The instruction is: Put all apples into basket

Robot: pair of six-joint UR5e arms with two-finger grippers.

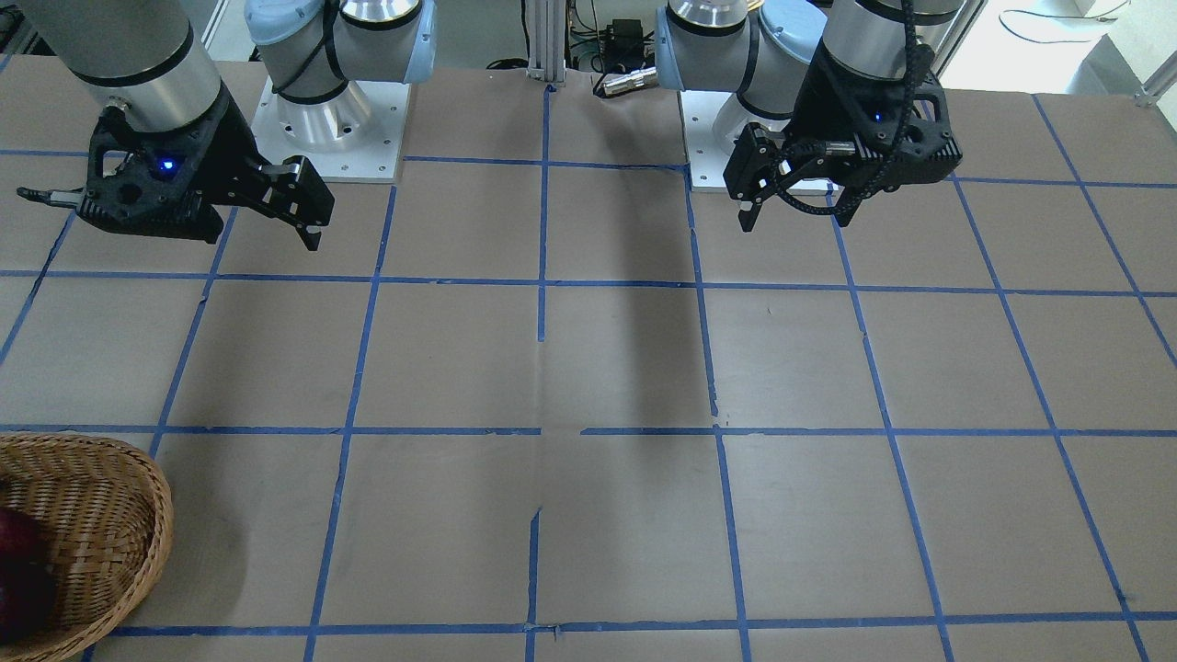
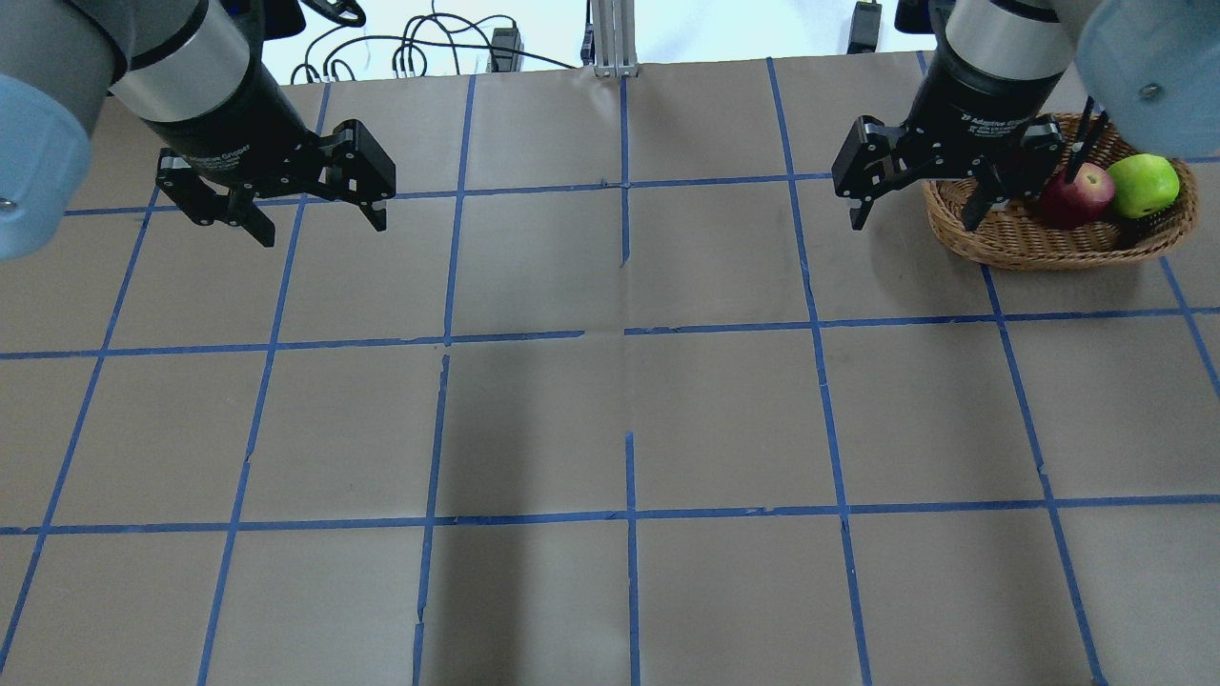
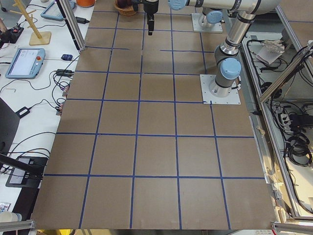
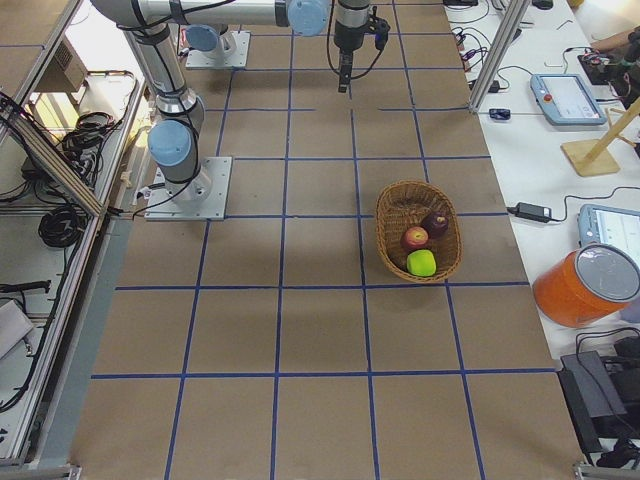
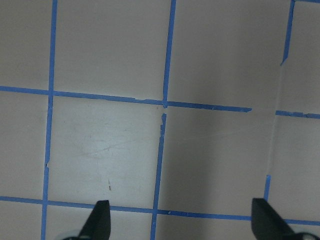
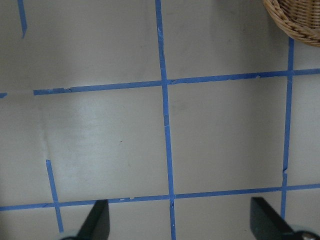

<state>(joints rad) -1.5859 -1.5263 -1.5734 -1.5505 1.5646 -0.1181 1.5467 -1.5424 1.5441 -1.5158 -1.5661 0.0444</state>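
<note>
Brown tabletop (image 2: 610, 419), blue tape (image 2: 629, 329) grid. Overhead: basket (image 2: 1048, 255) at 2 o'clock, holding green apple (image 2: 1142, 184), red apple (image 2: 1077, 195), maroon apple (image 4: 435, 222). Left gripper (image 2: 319, 227), right gripper (image 2: 912, 222) hover, fingers apart, empty.

Robotics laboratory. Two industrial arms, the left arm (image 3: 229, 73) and the right arm (image 4: 172, 145), stand bolted on metal base plates (image 3: 208, 95) to a tabletop (image 4: 300, 330) covered in brown paper and ruled into squares with blue tape (image 2: 715, 330). Teach pendants (image 4: 567, 98) lie on white side benches (image 4: 540, 160). Aluminium frame posts (image 4: 495, 55) and loose cables (image 3: 293, 147) border the cell.
</note>
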